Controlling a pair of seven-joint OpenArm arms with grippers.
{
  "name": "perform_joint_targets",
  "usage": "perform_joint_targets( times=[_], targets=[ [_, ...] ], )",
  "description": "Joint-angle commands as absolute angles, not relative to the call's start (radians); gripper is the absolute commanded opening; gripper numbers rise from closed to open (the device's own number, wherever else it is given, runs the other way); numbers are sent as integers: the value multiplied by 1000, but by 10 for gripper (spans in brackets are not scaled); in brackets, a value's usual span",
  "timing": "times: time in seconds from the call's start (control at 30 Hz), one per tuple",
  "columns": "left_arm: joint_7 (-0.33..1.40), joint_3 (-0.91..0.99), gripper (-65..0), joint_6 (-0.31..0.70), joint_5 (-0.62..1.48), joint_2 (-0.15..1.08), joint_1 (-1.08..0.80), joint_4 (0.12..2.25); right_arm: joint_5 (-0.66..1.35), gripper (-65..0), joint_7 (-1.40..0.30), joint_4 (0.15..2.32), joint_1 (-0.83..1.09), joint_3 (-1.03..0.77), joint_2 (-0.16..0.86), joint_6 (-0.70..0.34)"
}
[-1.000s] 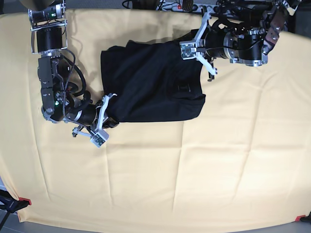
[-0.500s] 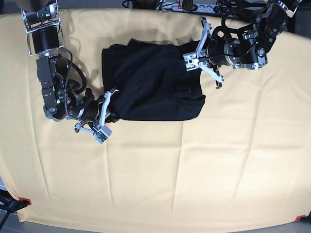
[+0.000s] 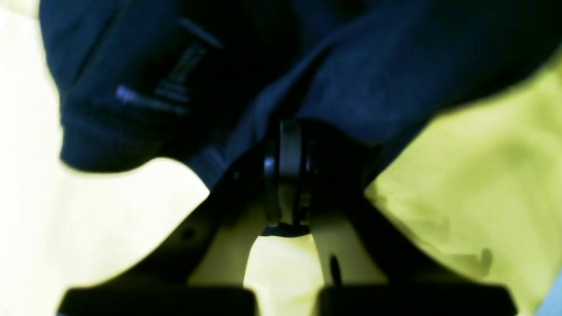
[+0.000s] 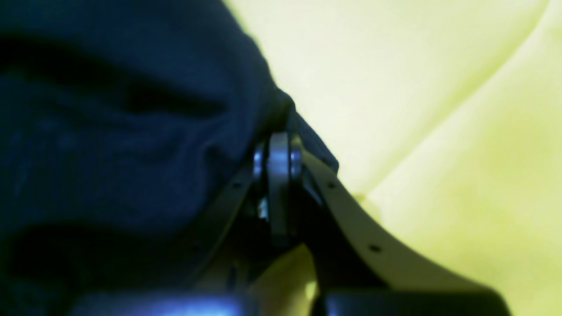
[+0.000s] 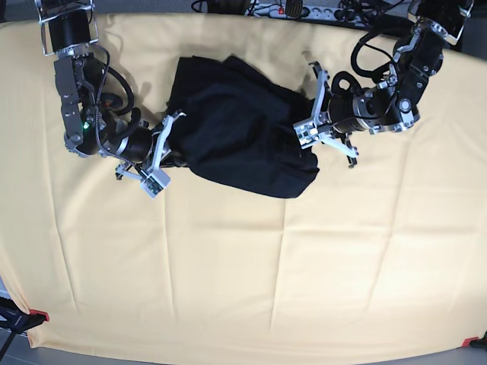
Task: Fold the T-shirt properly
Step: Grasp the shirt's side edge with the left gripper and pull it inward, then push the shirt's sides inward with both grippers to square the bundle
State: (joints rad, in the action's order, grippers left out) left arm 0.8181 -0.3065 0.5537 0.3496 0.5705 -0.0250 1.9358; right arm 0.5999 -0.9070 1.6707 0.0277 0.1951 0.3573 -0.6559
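Note:
The black T-shirt (image 5: 240, 129) hangs bunched and slanted over the yellow table cloth (image 5: 228, 258), stretched between both arms. My left gripper (image 5: 310, 131), on the base view's right, is shut on the T-shirt's right edge. In the left wrist view its fingertips (image 3: 287, 149) pinch a fold of the dark cloth (image 3: 373, 74); a small pale label (image 3: 127, 94) shows on the shirt. My right gripper (image 5: 169, 150), on the base view's left, is shut on the shirt's lower left edge. In the right wrist view the closed tips (image 4: 279, 151) clamp the T-shirt's hem (image 4: 131, 145).
The yellow cloth covers the whole table, with soft creases across its front half. Cables and a power strip (image 5: 289, 9) lie along the back edge. Red clamps (image 5: 38, 315) hold the cloth at the front corners.
Both arms have shifted with the T-shirt in their grip. The left gripper came down and toward the front, the right gripper moved level toward the back, and the shirt turned into a slanted, more bunched shape.

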Motion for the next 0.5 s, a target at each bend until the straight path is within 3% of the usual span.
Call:
perform_joint_targets(
  times=[0.0,0.23,0.47],
  targets=[
    [778,-299,-650,545,355,579,4,1941,599,-650,-956,1702,45,182,366,-670],
    [506,-299,-650,552,347,568,82,1771,607,-650,-965,1848,218,93,366,-669],
    [316,-299,-650,672,284,467,213,1509,606,-650,-962,1938,377,89,366,-598]
  ],
)
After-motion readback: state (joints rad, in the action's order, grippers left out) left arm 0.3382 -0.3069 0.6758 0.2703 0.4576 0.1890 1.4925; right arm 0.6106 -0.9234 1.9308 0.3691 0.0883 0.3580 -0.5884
